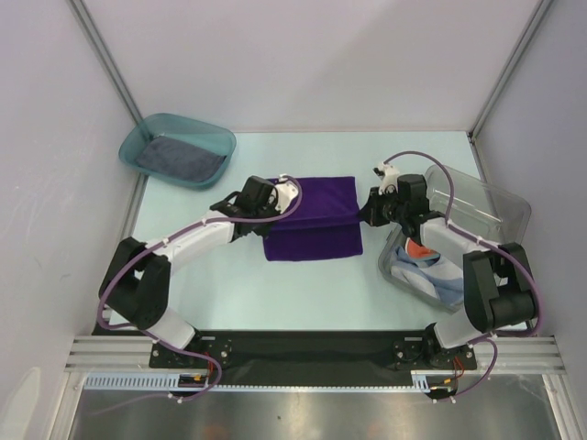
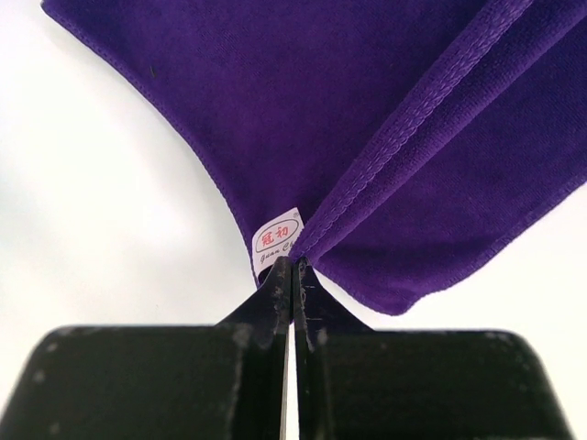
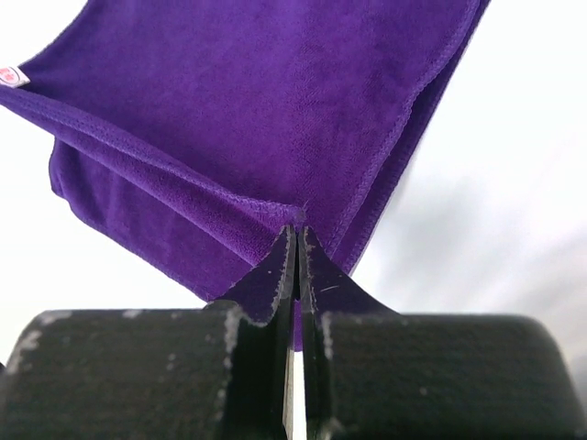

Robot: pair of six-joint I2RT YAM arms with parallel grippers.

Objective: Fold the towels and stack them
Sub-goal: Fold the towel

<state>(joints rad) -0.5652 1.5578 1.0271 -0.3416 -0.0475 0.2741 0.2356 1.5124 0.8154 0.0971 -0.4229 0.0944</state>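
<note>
Purple towel (image 1: pixel 312 220) lies centre of the bench (image 1: pixel 303 302). Left claw (image 1: pixel 271 205) is clamped on its left edge and right claw (image 1: pixel 367 216) on its right edge, both thin hem bites. Risk: a hem slips out, or uneven travel skews the fold. Both arms reach inward and low, claws facing each other. Right arm sits over the clear bin (image 1: pixel 495 215) and could snag it.

The purple towel (image 1: pixel 316 218) is plain, the tray (image 1: pixel 136 142) teal.
</note>
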